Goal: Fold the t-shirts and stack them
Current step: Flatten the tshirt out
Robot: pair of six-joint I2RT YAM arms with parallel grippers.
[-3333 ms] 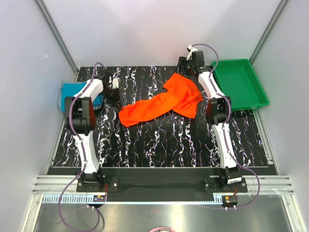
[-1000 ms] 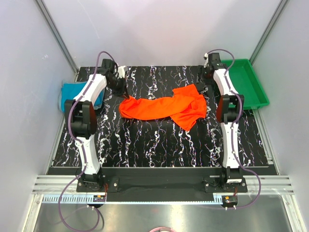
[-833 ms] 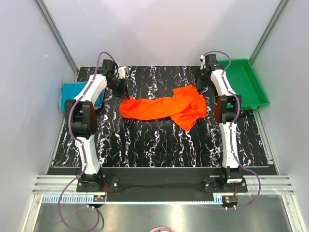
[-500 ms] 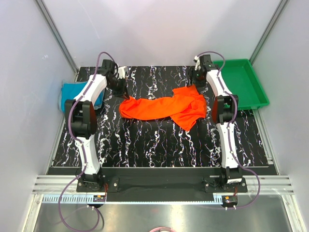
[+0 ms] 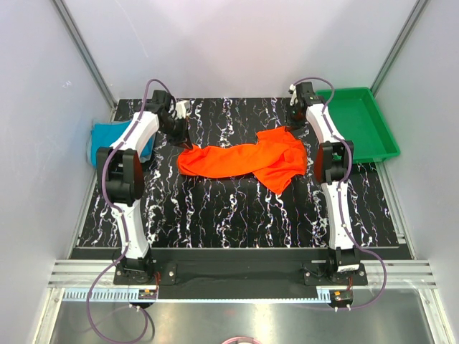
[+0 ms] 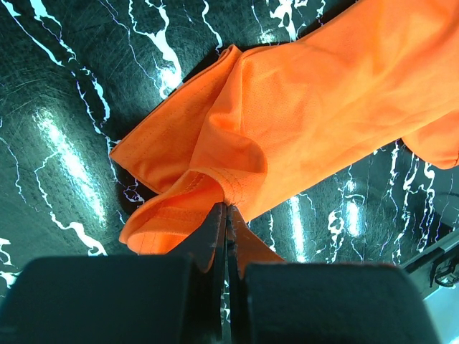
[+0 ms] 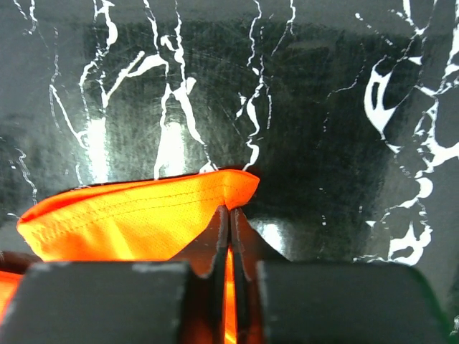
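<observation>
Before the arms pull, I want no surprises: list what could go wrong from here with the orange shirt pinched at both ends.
1. The right gripper pinches only the very corner of the bright orange cloth t-shirt; a pull may slip it free.
2. The cloth lies bunched and twisted between it and the left gripper, so spreading may trap creases.
3. The rigid green plastic tray sits close beside the right arm; an outward swing could knock it.

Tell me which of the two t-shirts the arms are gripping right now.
The orange-red t-shirt stretched across the middle of the table: both arms' jaws are shut on its edges. The teal-blue t-shirt lies folded at the left edge, untouched.
</observation>
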